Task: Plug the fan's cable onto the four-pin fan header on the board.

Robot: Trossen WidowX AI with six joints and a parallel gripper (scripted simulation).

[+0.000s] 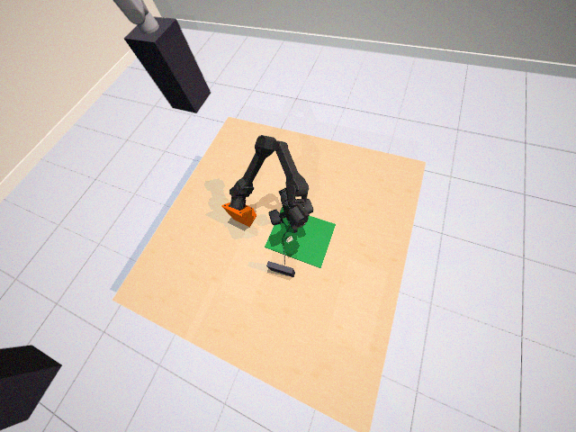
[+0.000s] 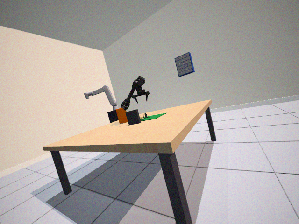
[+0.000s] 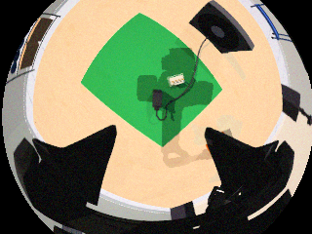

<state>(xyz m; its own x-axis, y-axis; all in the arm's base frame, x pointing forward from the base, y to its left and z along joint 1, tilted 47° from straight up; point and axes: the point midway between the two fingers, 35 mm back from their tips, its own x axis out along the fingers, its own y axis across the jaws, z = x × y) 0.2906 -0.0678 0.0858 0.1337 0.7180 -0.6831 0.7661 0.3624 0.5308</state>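
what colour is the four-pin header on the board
Creamy white; the header shows best in the wrist view, against the green board.

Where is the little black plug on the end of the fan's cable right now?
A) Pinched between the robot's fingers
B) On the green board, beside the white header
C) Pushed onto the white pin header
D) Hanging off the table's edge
B: the wrist view shows the plug over the green board, with a strip of green between it and the white header.
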